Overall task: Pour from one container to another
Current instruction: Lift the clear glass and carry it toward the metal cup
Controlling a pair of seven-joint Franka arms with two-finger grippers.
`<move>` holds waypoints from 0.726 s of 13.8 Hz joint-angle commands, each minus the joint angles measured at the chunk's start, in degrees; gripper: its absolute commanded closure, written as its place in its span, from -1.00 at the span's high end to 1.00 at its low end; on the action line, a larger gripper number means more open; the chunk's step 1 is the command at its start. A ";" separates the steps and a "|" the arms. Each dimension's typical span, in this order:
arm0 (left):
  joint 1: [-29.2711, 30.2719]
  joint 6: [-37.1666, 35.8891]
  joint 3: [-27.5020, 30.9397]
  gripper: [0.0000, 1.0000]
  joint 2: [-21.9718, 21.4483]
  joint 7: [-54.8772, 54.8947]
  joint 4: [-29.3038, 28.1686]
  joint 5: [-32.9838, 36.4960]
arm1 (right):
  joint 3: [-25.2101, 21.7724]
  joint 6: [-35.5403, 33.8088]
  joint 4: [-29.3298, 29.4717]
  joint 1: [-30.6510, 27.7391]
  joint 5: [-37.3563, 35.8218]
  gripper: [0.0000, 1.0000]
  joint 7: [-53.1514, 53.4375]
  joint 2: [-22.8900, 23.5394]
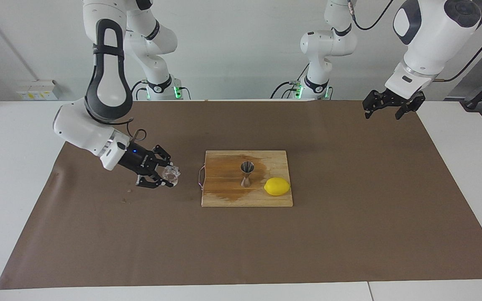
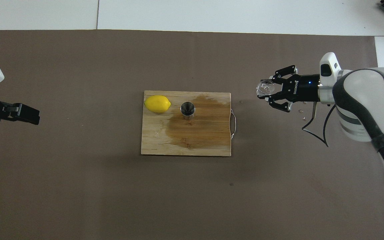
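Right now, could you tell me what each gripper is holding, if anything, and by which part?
The right gripper holds the clear glass cup by its sides, above the brown paper beside the cutting board. The left gripper is open and holds nothing.

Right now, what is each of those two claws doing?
Right gripper: shut on the glass cup, above the brown mat beside the cutting board.
Left gripper: open, holding nothing, waiting.

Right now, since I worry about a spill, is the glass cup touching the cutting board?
Apart. The facing view shows brown mat between the glass cup, held in the right gripper, and the cutting board.
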 commanded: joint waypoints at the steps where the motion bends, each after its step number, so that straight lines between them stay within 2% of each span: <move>1: -0.59 -0.79 0.78 1.00 -1.53 -0.03 -1.64 -0.55 | -0.48 4.01 -0.74 5.17 -1.30 -1.00 5.49 -1.08; 3: -0.06 -0.70 0.79 1.00 -1.53 -0.11 -1.64 -0.55 | -0.48 7.35 -0.83 8.52 -2.96 -1.00 8.92 -1.08; 6: 0.03 -0.79 0.79 1.00 -1.53 -0.03 -1.64 -0.55 | -0.66 8.42 -0.83 11.95 -5.34 -1.00 12.44 -1.08; 10: 0.03 -0.79 0.79 1.00 -1.53 -0.03 -1.55 -0.55 | -0.66 9.21 -0.91 13.80 -9.38 -1.00 17.01 -1.61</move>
